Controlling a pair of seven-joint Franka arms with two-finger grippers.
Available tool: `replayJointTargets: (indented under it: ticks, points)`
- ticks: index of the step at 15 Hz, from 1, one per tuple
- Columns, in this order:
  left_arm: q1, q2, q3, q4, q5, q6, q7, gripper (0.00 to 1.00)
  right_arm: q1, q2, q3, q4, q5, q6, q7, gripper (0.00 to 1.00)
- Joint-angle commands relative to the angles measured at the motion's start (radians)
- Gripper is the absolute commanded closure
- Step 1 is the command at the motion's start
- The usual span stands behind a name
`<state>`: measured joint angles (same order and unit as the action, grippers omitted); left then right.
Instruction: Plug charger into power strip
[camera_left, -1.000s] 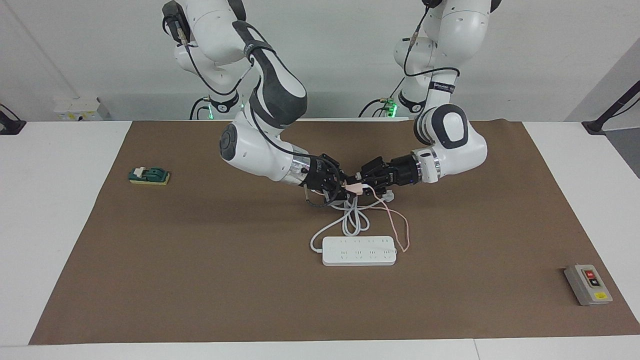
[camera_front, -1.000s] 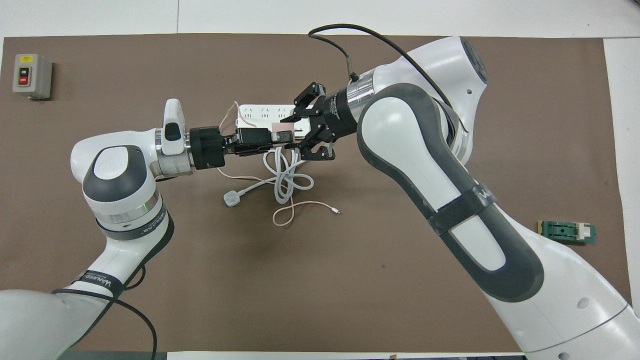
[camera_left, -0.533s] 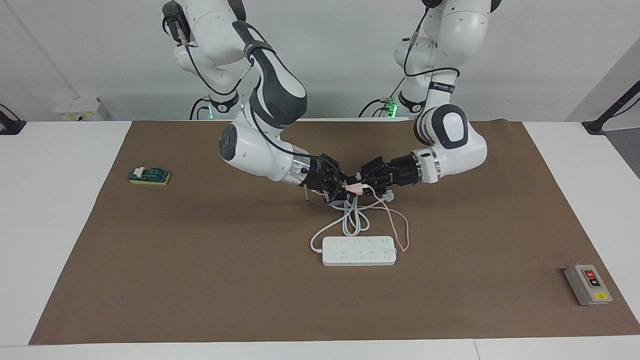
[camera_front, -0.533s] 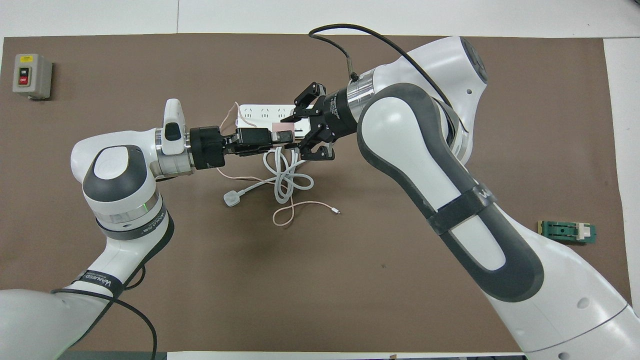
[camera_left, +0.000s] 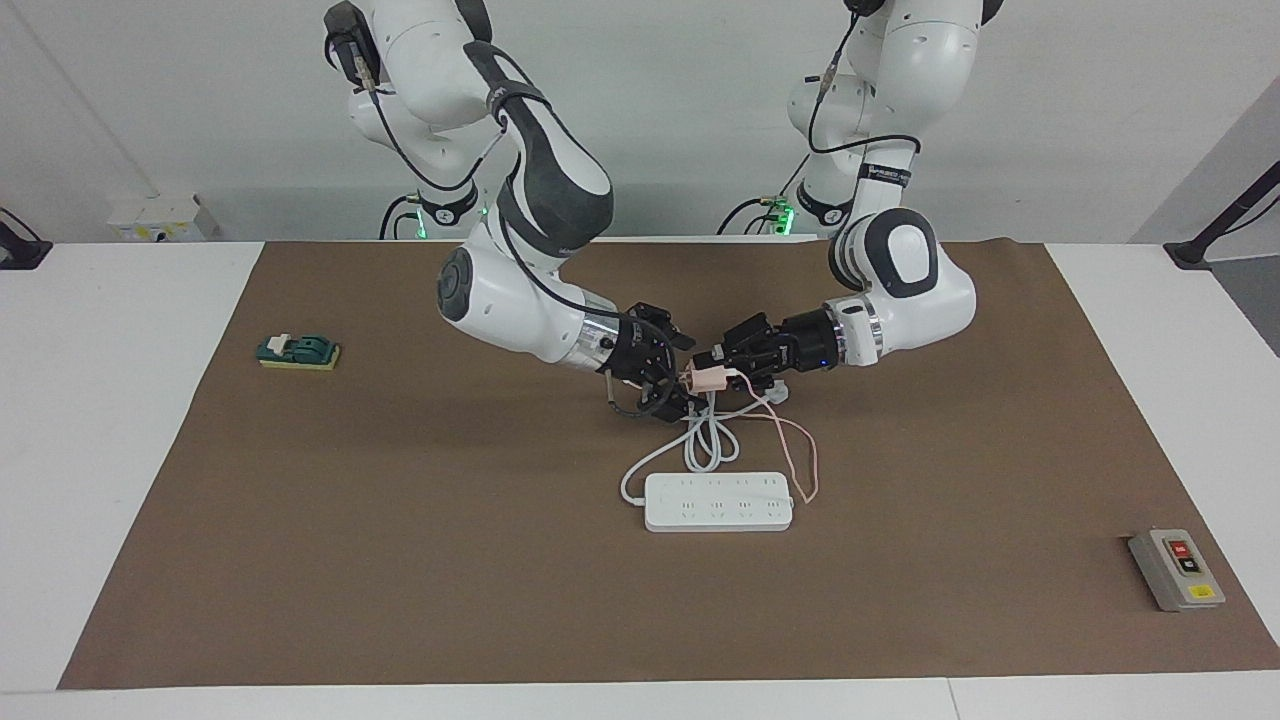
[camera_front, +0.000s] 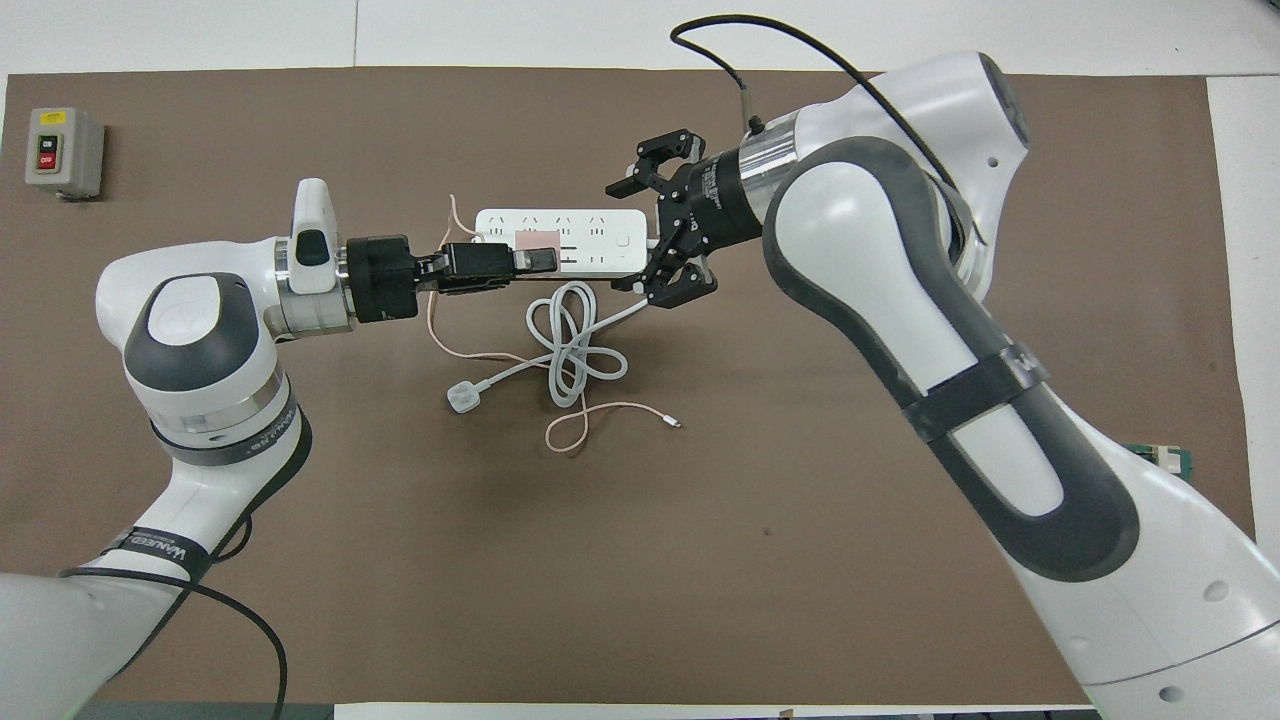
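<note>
Two grippers are met above the middle of the table, with the charger (camera_left: 709, 378) clamped in the left one.

The charger is held off the mat by the left gripper (camera_left: 722, 371), jaws shut on it, over the coiled white cord (camera_front: 572, 345); from overhead it is seen against the strip (camera_left: 718, 501), though the facing view shows it raised and apart from that strip. The right gripper (camera_left: 668, 372) is seen just beside the charger with jaws spread apart and nothing between them. The pink cable (camera_left: 796, 452) is draped from the charger to the mat; its upper run is partly hidden by the left gripper. The round plug (camera_front: 463, 397) is lain nearer the robots than the strip. The green block (camera_front: 1165, 458) is mostly covered by the right arm overhead. A grey button box (camera_left: 1175, 568) is set well apart, toward the left arm's end.
</note>
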<state>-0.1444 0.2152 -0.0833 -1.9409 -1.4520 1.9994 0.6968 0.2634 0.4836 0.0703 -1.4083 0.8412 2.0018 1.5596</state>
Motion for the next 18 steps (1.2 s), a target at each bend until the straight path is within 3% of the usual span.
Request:
replayJointTargets:
  ticks: [1,3,8,13,18]
  points:
    - [0.037,0.003,0.000,0.085,0.154,-0.045,-0.069,1.00,-0.055,-0.003,0.009,0.037,-0.134,-0.050,-0.015,0.00]
    - [0.042,-0.003,0.004,0.112,0.256,-0.047,-0.071,1.00,-0.075,-0.023,0.008,0.058,-0.227,-0.084,-0.143,0.00]
    - [0.020,0.030,-0.003,0.237,0.752,-0.041,-0.048,1.00,-0.153,-0.092,0.002,0.057,-0.428,-0.224,-0.578,0.00]
    - [0.006,0.032,-0.003,0.237,0.979,-0.025,0.211,1.00,-0.180,-0.164,0.000,0.054,-0.652,-0.325,-1.080,0.00]
    - [-0.053,0.059,-0.004,0.215,1.122,0.180,0.357,1.00,-0.194,-0.258,0.000,0.032,-0.823,-0.363,-1.571,0.00]
